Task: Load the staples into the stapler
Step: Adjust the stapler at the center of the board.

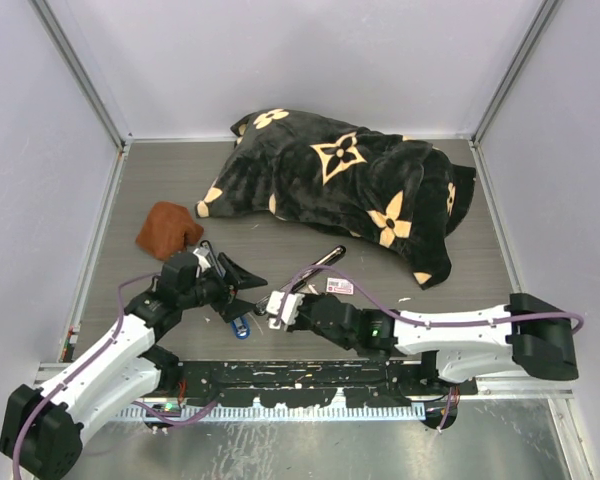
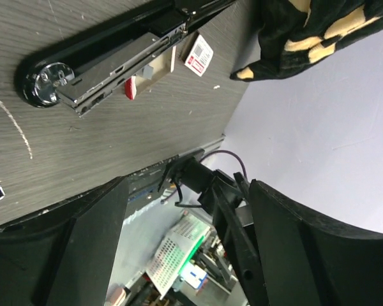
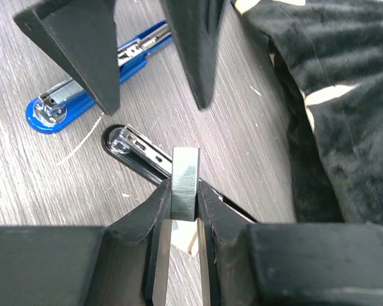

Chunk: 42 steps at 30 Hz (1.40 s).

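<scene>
Staple strip (image 3: 185,172): probably light, brittle, slick, so you did well to pinch its flat sides | right end effector (image 3: 185,197) was nearly closed on it at frame centre, above the black stapler (image 3: 137,148) | left end effector (image 2: 190,191) stood wide open, empty | box (image 1: 340,286) lay on counter (image 1: 450,290).

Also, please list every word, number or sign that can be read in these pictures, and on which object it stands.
Small white cardboard box with a red label: printed lines, too small to read.
Black plush blanket: tan flower motifs only, no letters.
Black metal stapler, blue stapler, grey strip of staples: no text visible.
</scene>
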Available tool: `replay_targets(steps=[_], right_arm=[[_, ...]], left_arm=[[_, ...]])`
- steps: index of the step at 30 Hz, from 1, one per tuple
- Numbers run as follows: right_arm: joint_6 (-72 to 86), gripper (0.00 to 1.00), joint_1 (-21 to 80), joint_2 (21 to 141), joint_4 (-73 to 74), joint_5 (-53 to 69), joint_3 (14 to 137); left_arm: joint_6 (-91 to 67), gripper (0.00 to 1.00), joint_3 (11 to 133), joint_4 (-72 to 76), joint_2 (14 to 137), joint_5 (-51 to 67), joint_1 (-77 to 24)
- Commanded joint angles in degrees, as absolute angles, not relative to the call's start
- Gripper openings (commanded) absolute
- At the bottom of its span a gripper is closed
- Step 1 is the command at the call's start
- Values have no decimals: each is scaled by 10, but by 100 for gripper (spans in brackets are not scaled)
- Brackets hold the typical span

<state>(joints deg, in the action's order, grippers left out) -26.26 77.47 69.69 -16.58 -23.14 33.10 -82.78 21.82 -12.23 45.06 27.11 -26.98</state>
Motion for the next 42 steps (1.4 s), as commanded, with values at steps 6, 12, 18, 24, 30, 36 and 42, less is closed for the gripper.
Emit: replay_targets(steps=[6,12,18,24,30,36,42], right_arm=[[-99,19,657,607,-132,-131,291],[-75,19,608,605,-139,-87,289],[-71,19,592,605,-141,-77,288],[-56,19,582,595,-136,-59,285],[-43,19,578,589,-136,-58,280],[-35,19,576,583,-135,-59,278],[-35,19,574,574,-116,-59,280]], left_arm=[[-767,76,265,-188,476,181,-307],[-768,77,281,-164,526,148,-350],[-755,75,297,-161,565,90,-396],[-747,74,293,-127,604,48,-421],[-734,73,291,-54,653,10,-442],[-709,73,314,-34,693,2,-444],[-666,74,325,-67,681,-67,-440]])
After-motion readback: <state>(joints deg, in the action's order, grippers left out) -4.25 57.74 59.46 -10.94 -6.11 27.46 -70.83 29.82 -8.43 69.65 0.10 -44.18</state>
